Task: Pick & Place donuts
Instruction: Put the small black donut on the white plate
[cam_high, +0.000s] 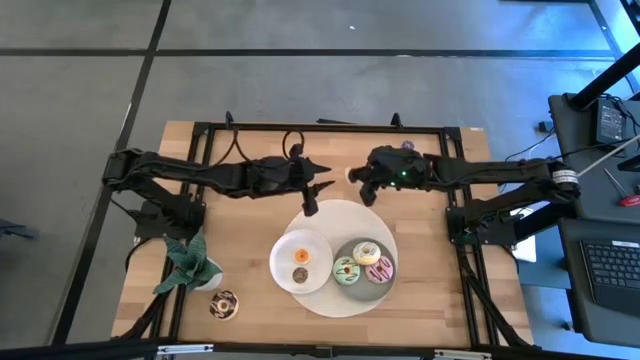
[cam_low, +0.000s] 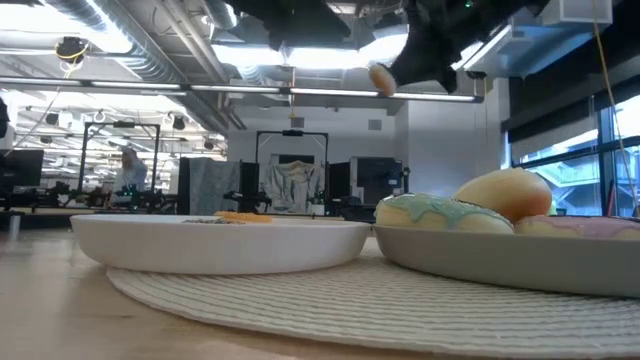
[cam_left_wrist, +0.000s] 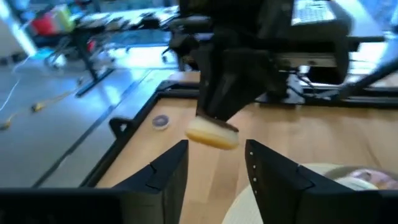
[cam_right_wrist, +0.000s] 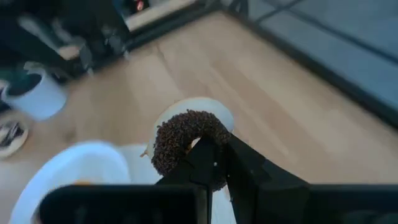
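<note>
We count three iced donuts (cam_high: 363, 262) already on the grey plate (cam_high: 352, 285) and two minis on the white plate (cam_high: 281, 258) beside it; another donut (cam_high: 224, 305) lies apart from the grey plate, near the plant (cam_high: 190, 264). Above the table beyond the grey plate, our right gripper (cam_right_wrist: 214, 163) pinches a sprinkled chocolate donut (cam_right_wrist: 180, 142) by its rim, ring on edge, hole sideways. The left gripper (cam_left_wrist: 217, 163) faces it, jaws apart, holding nothing.

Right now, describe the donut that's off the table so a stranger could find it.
Start at the round woven mat mid-table. Past its rim hangs the right gripper, shut on a chocolate-sprinkled donut. It alone is in the air; the others lie on plates or the table.
</note>
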